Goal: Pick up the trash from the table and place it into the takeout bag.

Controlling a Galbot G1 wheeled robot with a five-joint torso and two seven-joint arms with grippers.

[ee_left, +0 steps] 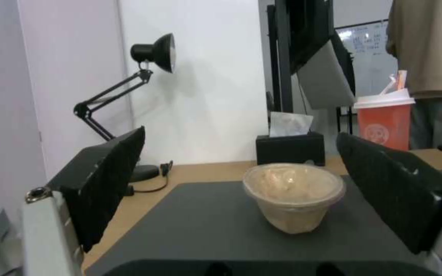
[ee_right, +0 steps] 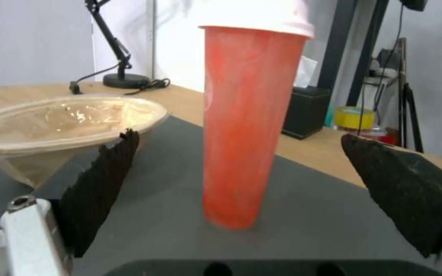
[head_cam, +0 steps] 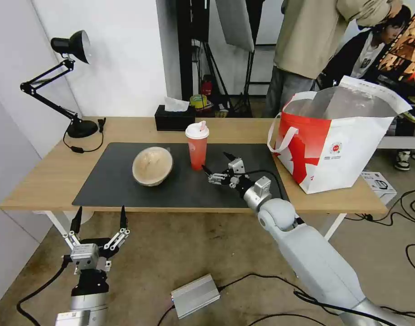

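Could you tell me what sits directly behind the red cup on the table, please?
Behind the red cup, toward the wall, a black tissue box stands on the bare wood of the table, past the mat's far edge. The box's contents are hidden, apart from one white tissue.

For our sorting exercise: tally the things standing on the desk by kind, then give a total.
Bowls: 1, tan bowl
Cups: 1, red cup
Bags: 1, takeout bag
Tissue boxes: 1, tissue box
Lamps: 1, desk lamp
Total: 5
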